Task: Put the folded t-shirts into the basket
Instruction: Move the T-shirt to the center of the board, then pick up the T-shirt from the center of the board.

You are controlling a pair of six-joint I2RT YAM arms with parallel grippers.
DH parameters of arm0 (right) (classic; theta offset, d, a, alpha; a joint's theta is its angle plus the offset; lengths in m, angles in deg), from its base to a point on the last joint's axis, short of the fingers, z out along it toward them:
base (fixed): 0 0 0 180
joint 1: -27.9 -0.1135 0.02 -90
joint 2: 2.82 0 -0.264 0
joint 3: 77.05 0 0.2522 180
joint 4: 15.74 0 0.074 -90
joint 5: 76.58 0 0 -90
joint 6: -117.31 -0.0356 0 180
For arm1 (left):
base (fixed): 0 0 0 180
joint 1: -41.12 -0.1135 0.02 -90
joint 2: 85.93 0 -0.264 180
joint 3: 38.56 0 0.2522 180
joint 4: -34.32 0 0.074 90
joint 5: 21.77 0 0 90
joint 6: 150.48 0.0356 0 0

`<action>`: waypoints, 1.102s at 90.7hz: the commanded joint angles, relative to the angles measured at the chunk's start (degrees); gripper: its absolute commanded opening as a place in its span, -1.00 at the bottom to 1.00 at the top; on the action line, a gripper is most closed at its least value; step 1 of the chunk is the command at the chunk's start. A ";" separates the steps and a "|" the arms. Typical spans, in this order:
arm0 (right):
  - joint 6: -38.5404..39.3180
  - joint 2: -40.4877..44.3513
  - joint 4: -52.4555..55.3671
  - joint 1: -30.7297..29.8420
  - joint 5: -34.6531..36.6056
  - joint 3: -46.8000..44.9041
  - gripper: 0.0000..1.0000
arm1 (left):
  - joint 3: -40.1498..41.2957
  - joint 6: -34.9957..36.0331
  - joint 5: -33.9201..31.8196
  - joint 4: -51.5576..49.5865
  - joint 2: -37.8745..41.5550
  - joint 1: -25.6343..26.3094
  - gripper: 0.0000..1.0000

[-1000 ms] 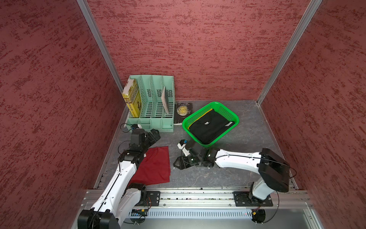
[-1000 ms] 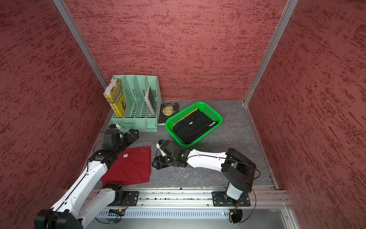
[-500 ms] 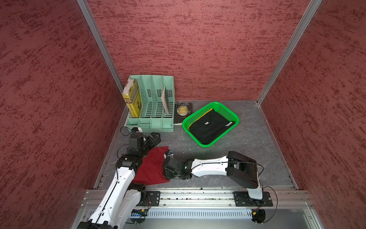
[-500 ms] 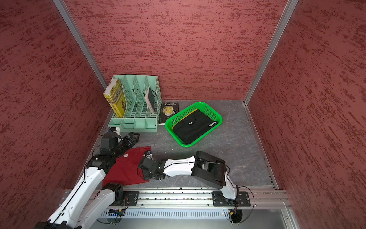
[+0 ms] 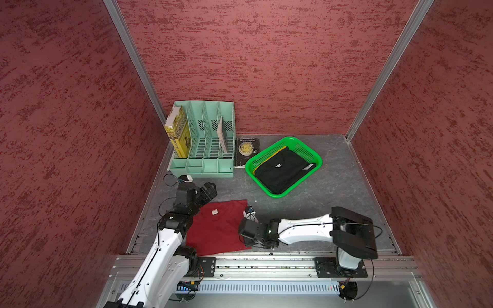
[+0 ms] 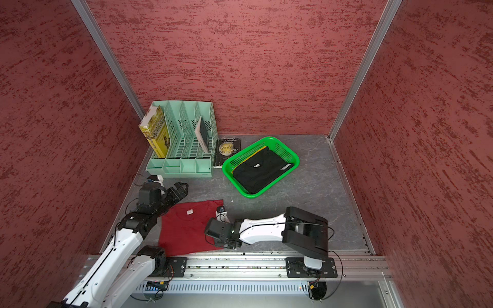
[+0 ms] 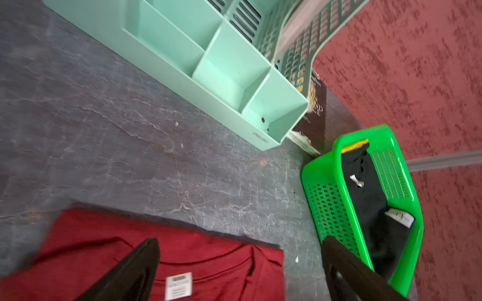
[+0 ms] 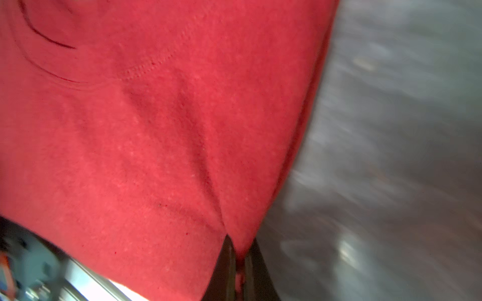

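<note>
Your right end effector (image 8: 238, 256) is closed on the edge of the red shirt (image 5: 216, 234), which lies on the counter (image 5: 333, 192) apart from the basket (image 5: 276, 195), and the left end effector (image 7: 238, 263) is wide open; this soft, light cloth will probably sag, so hold two corners.

A: What kind of place is this?
B: A robotics lab test cell. Three dark-red textured wall panels (image 5: 253, 66) box in a grey stone-patterned tabletop (image 5: 338, 192), joined at the corners by bare aluminium strips (image 5: 133, 61).
A: What else marks it as a lab?
B: An aluminium rail (image 5: 266, 262) runs along the open front edge. Two white-and-black robot arms are bolted to it, the left arm (image 5: 165, 248) and the right arm (image 5: 304, 229). A mint-green file organizer (image 5: 202, 166) with books (image 5: 178, 133) stands at the back.
</note>
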 commanded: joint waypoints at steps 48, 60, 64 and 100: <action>-4.12 50.27 45.43 37.95 -1.30 -20.50 -0.60 | -0.95 10.78 -0.31 13.13 -22.97 30.01 0.93; -2.26 49.37 42.62 44.01 -2.15 -18.34 -0.46 | -3.14 14.38 -1.10 15.15 -28.86 35.85 0.94; -1.97 47.89 41.86 44.16 -2.47 -16.96 -0.34 | -3.74 15.23 -1.33 15.69 -30.30 37.09 0.94; 2.06 35.85 0.69 42.58 -46.35 -26.47 -0.26 | -10.05 21.00 5.31 13.11 -38.81 31.49 0.95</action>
